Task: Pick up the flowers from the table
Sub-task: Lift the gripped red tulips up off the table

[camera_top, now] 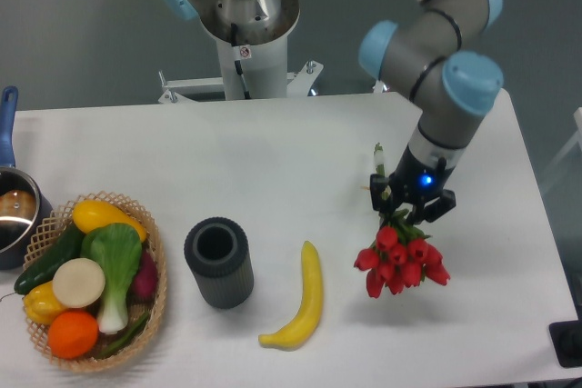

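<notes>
Your black two-finger gripper (411,209) pinches the bunch of red tulips (401,262) by its stems; a yellow banana (303,301) and dark ribbed cylinder (218,262) lie to their left on the white table (273,170). No writing is readable.
</notes>
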You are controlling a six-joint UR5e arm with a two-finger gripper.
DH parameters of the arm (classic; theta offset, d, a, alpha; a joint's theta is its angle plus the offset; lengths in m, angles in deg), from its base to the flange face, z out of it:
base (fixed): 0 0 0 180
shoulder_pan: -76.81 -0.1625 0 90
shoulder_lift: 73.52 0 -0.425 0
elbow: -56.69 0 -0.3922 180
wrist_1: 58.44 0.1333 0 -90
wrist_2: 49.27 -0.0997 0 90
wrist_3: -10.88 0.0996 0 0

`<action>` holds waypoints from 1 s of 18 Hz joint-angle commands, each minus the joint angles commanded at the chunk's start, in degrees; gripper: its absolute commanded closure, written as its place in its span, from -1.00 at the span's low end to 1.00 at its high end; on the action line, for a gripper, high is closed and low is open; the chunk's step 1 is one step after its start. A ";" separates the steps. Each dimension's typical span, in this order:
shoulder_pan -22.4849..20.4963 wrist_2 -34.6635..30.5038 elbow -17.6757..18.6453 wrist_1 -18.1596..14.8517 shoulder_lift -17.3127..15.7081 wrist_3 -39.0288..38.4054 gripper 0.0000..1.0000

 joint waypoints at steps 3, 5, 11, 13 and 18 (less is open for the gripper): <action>0.35 2.45 -0.52 0.35 -2.38 -0.09 0.12; 0.61 4.91 -1.40 0.44 -3.61 -0.09 0.12; 1.49 12.73 -4.30 0.62 -6.60 -0.35 0.12; 1.49 16.07 -4.48 0.62 -7.83 -0.27 0.12; 1.49 24.86 -4.39 1.40 -9.59 0.00 0.12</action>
